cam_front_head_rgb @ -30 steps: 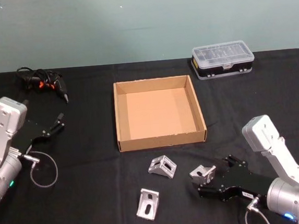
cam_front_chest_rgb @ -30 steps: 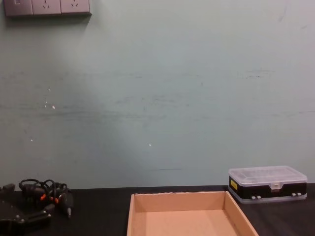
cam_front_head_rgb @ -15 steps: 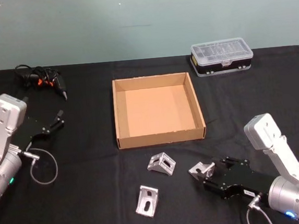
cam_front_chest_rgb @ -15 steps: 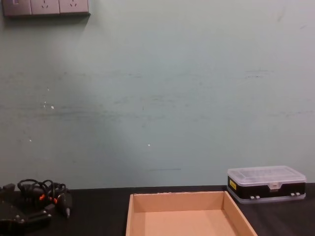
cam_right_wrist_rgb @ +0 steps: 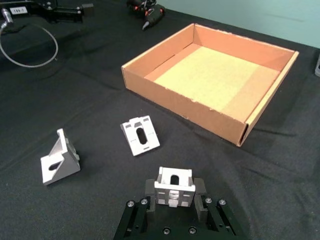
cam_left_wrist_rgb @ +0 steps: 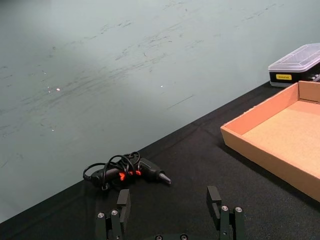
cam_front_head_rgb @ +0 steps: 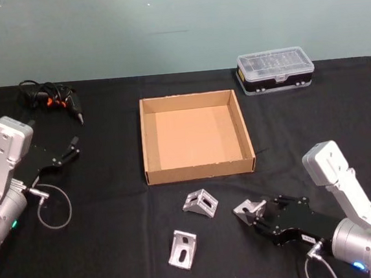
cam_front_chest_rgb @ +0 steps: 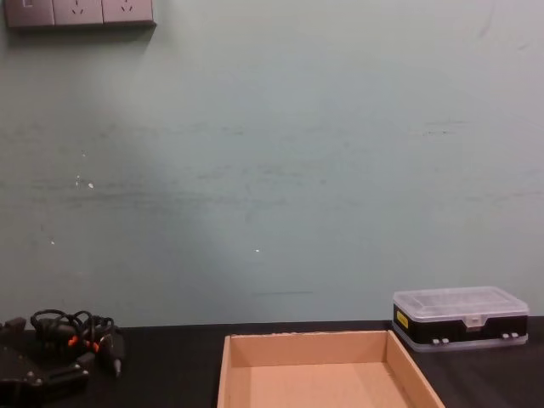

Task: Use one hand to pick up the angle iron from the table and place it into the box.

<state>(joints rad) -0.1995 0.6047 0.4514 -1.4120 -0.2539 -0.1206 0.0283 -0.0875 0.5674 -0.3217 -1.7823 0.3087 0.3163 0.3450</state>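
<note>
Right pincer (cam_front_head_rgb: 258, 216): I hold one angle iron (cam_right_wrist_rgb: 173, 186) — my wrist view shows a finger against each flank.
Angle iron location: head view places it near the desk (cam_front_head_rgb: 117, 249) front, apart from the box (cam_front_head_rgb: 200, 172).
Left pincer (cam_left_wrist_rgb: 168, 202): spread wide, parked at desk's left.
</note>
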